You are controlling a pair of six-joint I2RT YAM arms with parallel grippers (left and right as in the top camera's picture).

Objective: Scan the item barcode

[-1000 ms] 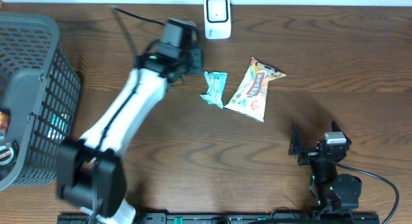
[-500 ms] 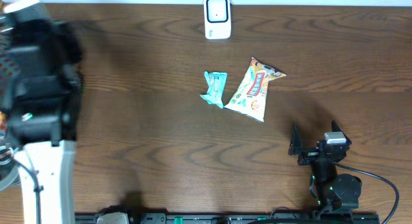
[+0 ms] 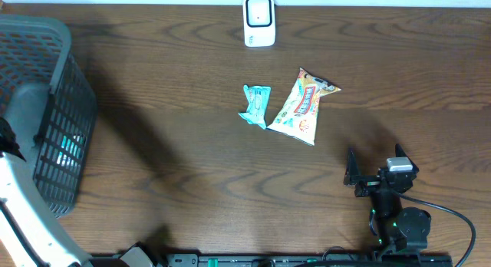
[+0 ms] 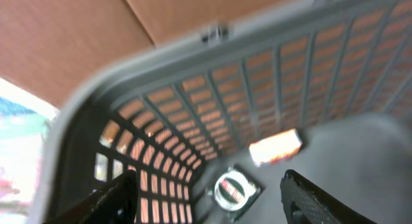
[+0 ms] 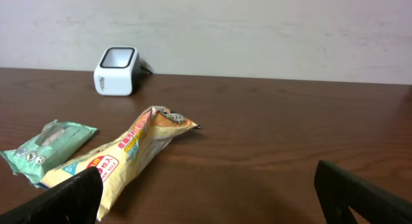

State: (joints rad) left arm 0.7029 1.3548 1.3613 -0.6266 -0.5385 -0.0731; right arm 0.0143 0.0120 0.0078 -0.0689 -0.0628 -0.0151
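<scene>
The white barcode scanner stands at the table's far edge and shows again in the right wrist view. Two items lie mid-table: a teal packet and a yellow snack bag. My left gripper hangs open and empty over the inside of the grey basket. Below it lie a dark item with a round label and an orange-white packet. My right gripper rests open near the front edge, short of the snack bag and teal packet.
The grey mesh basket fills the table's left end. My left arm's white link rises at the front left corner beside it. The right arm's base and cable sit at the front right.
My left arm has swung from beside the scanner and teal packet across to the basket at the far left, and its jaws have widened. The right arm and both packets have not moved.
</scene>
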